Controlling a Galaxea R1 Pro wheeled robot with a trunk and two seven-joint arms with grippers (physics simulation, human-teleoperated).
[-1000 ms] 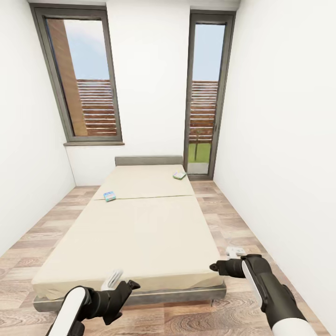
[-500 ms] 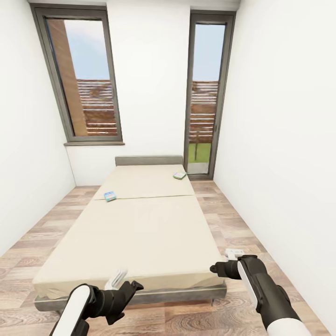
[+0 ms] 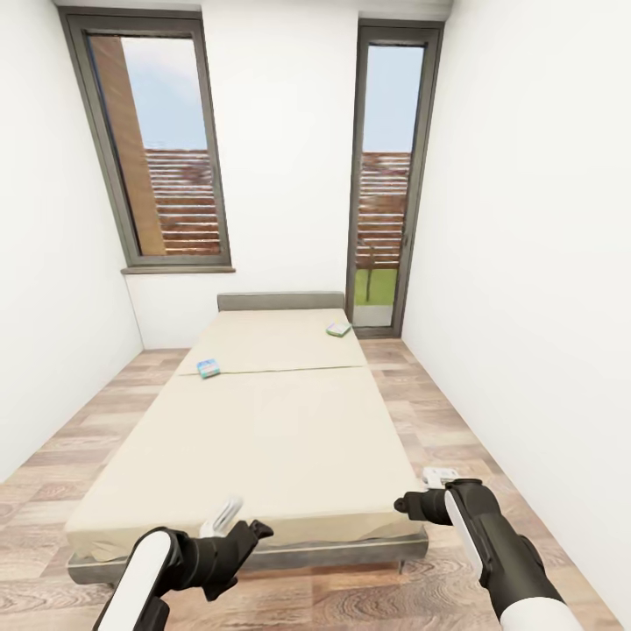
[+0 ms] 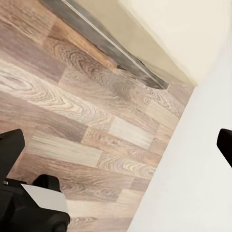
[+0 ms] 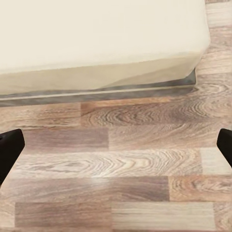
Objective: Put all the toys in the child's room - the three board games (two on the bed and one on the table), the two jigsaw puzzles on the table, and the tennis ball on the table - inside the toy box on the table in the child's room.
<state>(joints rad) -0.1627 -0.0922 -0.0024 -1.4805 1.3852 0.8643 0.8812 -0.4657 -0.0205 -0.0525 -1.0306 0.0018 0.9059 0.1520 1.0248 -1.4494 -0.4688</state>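
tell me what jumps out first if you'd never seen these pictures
The big beige bed fills the middle of the narrow white room, running toward two tall dark-framed windows. Two small game boxes lie on it: a blue one near its left edge, a green-edged one by the headboard. Both arms hang low over the foot end, the left pincer open.

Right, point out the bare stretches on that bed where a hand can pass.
The bed is bare from the foot end up to the mattress seam. Beyond it, a blue game box lies at the left edge and a green-edged box near the right edge by the headboard; the middle between them is free.
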